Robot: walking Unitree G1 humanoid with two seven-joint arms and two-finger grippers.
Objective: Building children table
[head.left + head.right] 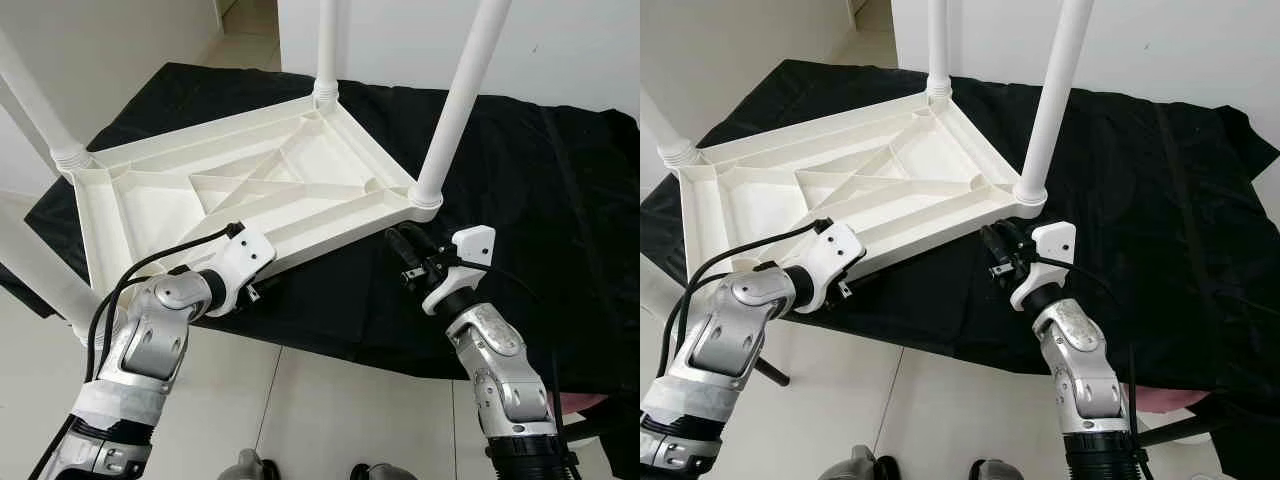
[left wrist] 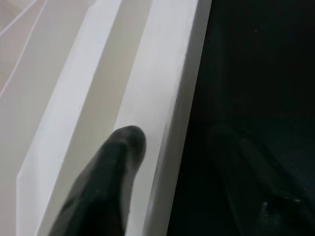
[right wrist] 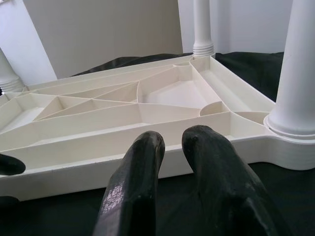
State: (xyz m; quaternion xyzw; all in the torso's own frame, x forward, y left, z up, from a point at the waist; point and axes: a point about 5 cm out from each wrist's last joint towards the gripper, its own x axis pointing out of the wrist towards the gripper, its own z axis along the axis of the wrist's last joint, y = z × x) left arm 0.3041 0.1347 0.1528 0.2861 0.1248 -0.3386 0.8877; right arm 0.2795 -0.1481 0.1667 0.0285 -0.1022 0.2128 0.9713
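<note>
A white plastic children's table top with moulded ribs on its underside is found lying upside down on a surface covered by a black cloth. The table top sits on the left half of the cloth, with its left corner projecting past the cloth's edge over the pale tiled floor. Round white plastic legs are fitted upright at the corners: one at the far corner, one at the near right corner, and one at the left corner. A further white leg is seen at the near left, its joint with the table top being out of view.

The left gripper is placed at the near edge of the table top. In the left wrist view one black finger is laid on the inner side of the white rim, while a second dark shape lies over the black cloth on the outer side, too dim to be confirmed. Whether the rim is gripped cannot be told.

The right gripper is held just near of the near right corner, over the black cloth and apart from the table top. Its two black fingers are seen drawn close together with only a narrow gap between the tips, and nothing is held between them.
</note>
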